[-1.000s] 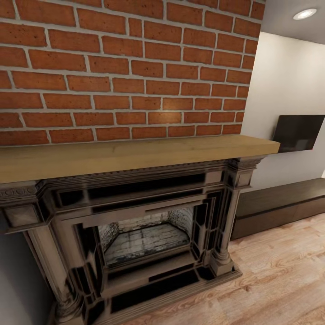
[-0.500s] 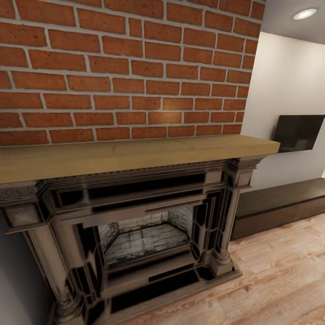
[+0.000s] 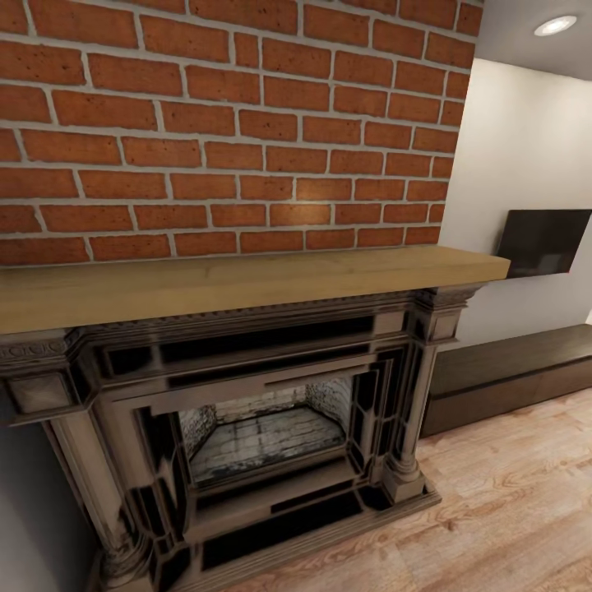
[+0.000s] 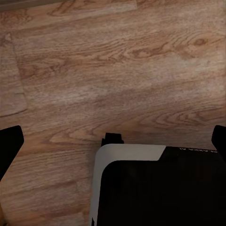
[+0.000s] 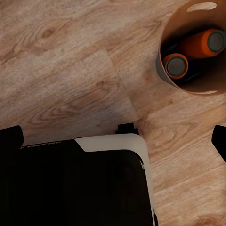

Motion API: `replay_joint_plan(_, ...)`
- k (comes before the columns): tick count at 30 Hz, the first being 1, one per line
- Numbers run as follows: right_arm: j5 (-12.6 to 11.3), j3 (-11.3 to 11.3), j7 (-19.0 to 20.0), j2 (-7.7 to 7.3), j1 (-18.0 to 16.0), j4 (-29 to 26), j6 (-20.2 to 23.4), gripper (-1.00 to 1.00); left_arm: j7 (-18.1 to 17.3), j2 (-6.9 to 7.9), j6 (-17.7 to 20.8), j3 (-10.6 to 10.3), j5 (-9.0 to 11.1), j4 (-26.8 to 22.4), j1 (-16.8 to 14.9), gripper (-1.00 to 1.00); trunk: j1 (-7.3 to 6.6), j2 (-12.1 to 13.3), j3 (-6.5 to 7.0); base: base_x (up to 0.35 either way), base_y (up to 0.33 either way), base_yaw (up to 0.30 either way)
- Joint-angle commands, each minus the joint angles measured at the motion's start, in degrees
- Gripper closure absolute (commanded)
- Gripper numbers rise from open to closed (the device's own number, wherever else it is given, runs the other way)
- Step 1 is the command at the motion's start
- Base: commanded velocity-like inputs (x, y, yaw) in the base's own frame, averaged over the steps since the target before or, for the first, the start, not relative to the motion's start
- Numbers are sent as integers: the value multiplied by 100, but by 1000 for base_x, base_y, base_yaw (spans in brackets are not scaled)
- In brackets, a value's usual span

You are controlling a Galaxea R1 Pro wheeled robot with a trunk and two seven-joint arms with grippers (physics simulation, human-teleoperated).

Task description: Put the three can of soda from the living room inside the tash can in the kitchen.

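Nothing has moved since the earlier head frames: the brick chimney (image 3: 238, 123), the wooden mantel (image 3: 247, 284), the dark carved fireplace (image 3: 263, 427), the wall TV (image 3: 543, 240) and the low dark cabinet (image 3: 510, 374) all sit exactly where they did, so the head and base appear to be at rest.

The robot is in the living room, facing the fireplace, on a light wood plank floor (image 3: 510, 510). In the right wrist view the tash can (image 5: 165, 70) stands on the floor near the robot's base (image 5: 117, 183), and two orange cans of soda lie inside it: one (image 5: 176, 66) showing its grey top, the other (image 5: 203, 43) tilted deeper in. The blue can cannot be made out; it may be hidden in the bin's dark inside or be elsewhere.

As a judgement, at least two of the three cans are already in the bin, but the bin is on living-room flooring, so carrying it to the kitchen is left, along with the third can if it is not inside.

Each wrist view shows dark fingertips at opposite edges of its picture, so the left end effector (image 4: 113, 146) and the right end effector (image 5: 113, 141) both look spread wide, with nothing between their fingers.
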Motion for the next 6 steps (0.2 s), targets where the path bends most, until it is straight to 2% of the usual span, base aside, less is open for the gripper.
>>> replay_joint_plan(1, 0, 0, 0, 0, 0, 0, 0, -100, 0, 0, 0, 0, 0, 0, 0, -100, 0, 0, 0, 0, 0, 0)
replay_joint_plan(6, 0, 0, 0, 0, 0, 0, 0, -100, 0, 0, 0, 0, 0, 0, 0, -100, 0, 0, 0, 0, 0, 0)
